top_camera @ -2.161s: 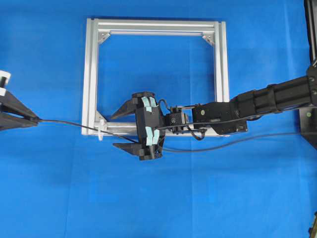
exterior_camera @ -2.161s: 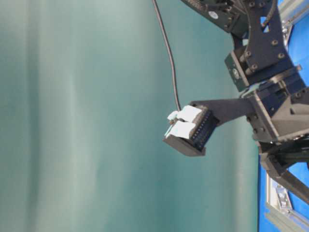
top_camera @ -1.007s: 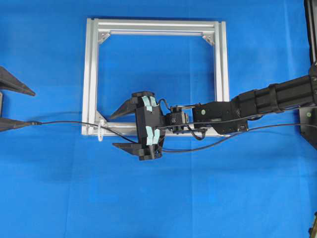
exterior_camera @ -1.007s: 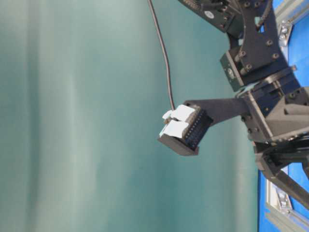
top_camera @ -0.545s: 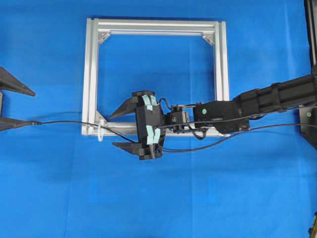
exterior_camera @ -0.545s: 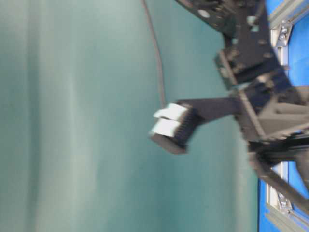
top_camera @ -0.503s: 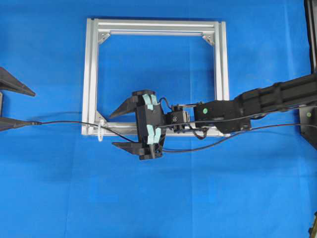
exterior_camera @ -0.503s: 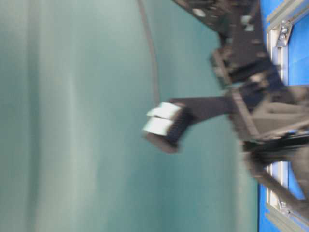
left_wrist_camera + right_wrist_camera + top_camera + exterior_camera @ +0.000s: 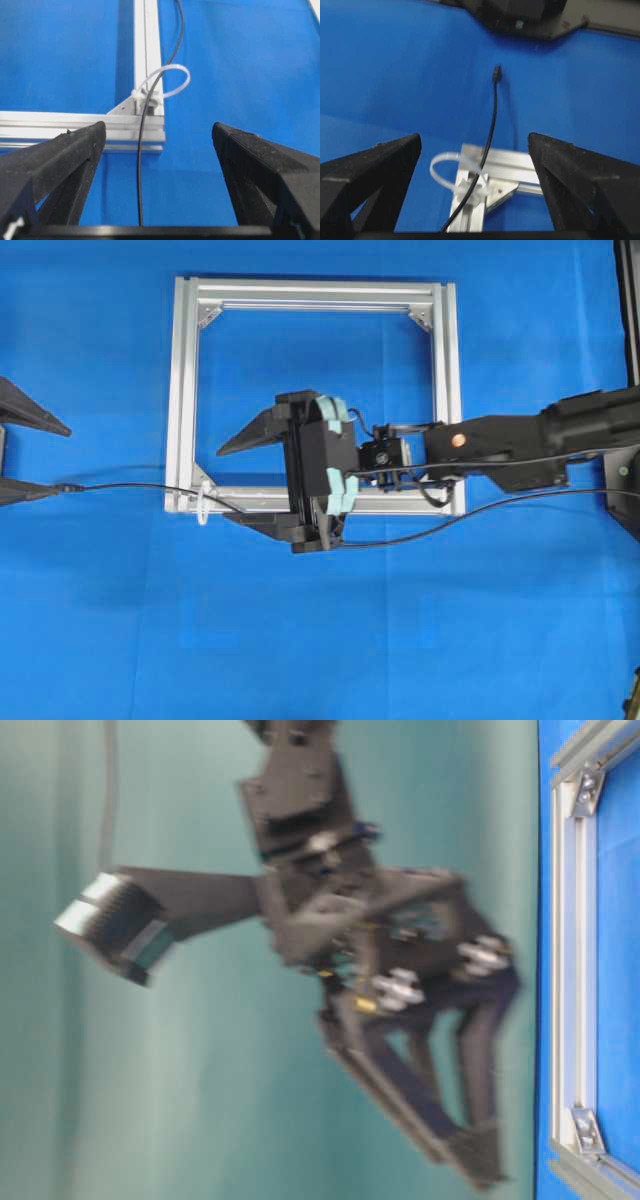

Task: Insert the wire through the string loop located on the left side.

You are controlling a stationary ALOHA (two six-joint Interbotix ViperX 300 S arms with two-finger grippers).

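Lighting's bright and even over the blue table [image 9: 480, 640] with only soft shadows, overhead view is sharp, but the table-level shot is badly motion-blurred and the right wrist view looks a bit soft.

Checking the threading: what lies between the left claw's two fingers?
In the left wrist view, the wire runs between them, passing through the string loop at the frame corner.

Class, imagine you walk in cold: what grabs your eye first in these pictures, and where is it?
The right gripper, jaws open, hovers over the silver frame on the blue cloth. At the frame's lower-left corner, the thin black wire passes through the white string loop, its plug end lying by the open left gripper.
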